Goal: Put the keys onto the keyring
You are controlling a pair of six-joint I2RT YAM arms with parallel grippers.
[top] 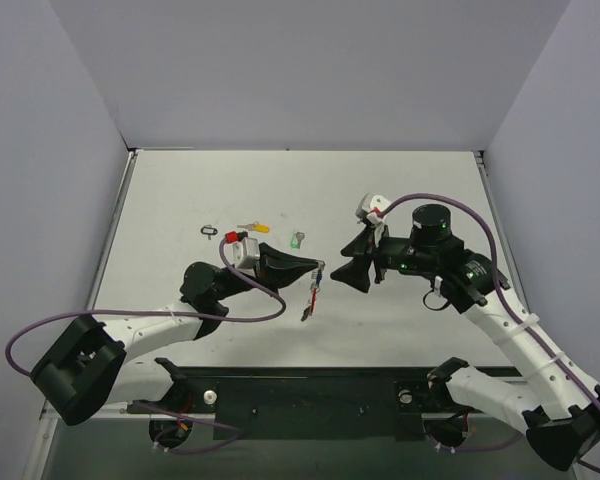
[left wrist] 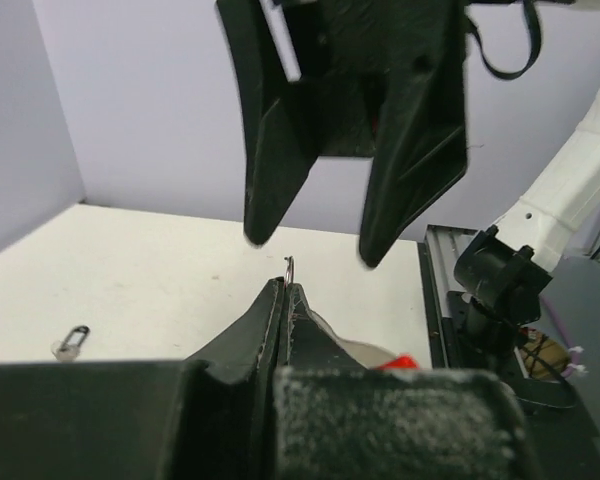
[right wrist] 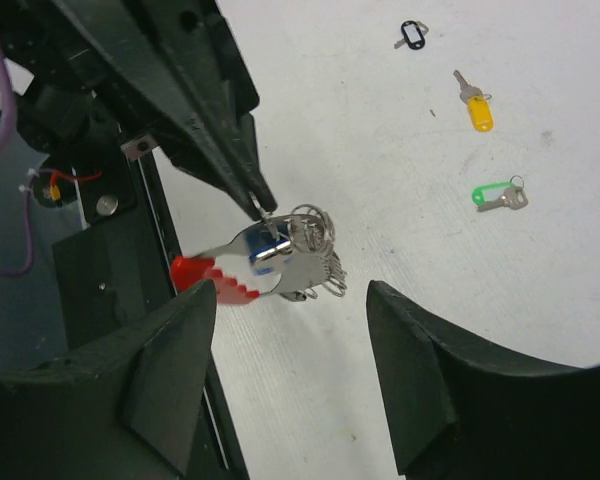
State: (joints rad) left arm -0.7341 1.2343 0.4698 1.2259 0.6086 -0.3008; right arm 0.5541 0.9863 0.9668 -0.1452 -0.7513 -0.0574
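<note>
The left gripper is clamped on the keyring, which hangs above the table with its red tag and what looks like a blue-tagged key. The right gripper faces it with jaws apart, close but not touching. The yellow key and green key lie on the table, well apart from the keyring.

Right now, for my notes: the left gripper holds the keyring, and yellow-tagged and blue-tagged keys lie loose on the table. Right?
Not blue: the right wrist view shows the yellow-tagged key and a green-tagged key loose; the left gripper does hold the keyring.
</note>
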